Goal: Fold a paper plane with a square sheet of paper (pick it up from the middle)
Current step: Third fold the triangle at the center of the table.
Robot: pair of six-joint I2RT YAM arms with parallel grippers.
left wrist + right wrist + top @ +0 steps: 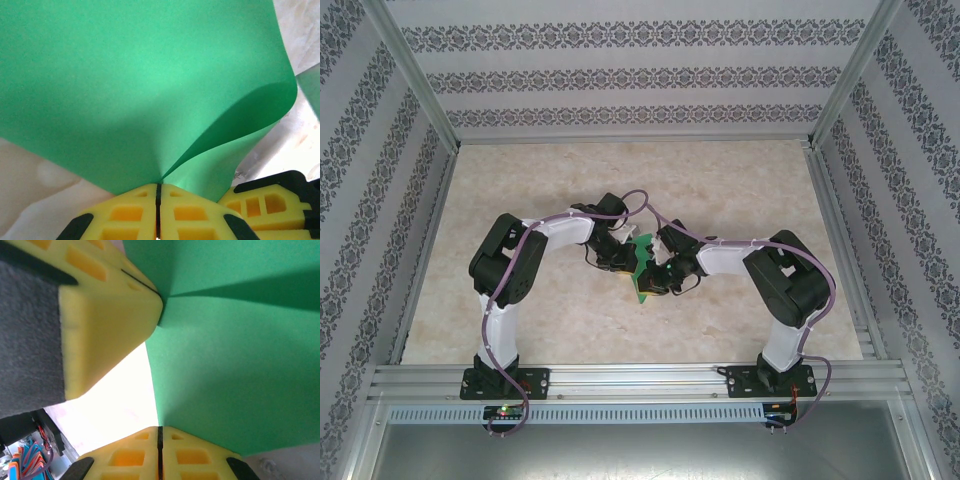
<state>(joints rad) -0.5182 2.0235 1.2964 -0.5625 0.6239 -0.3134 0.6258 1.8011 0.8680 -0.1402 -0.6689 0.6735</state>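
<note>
The square sheet of paper [642, 266], bright green, hangs above the middle of the table between both arms, bent into a curved fold. In the left wrist view the sheet [140, 90] rises from my left gripper [158, 186], whose yellow jaws are shut on it where the fold starts. My right gripper [160, 429] is shut on a lower edge of the sheet [235, 365]. The left gripper [159, 299] pinches it at the upper left of the right wrist view. From above, the left gripper [630, 262] and right gripper [657, 272] nearly touch. The paper plane is not finished yet.
The marbled beige table top [740, 190] lies all around the arms. Patterned walls and aluminium rails [835, 90] close in the back and both sides. One yellow finger [267, 200] of the right gripper sits just beside the left one.
</note>
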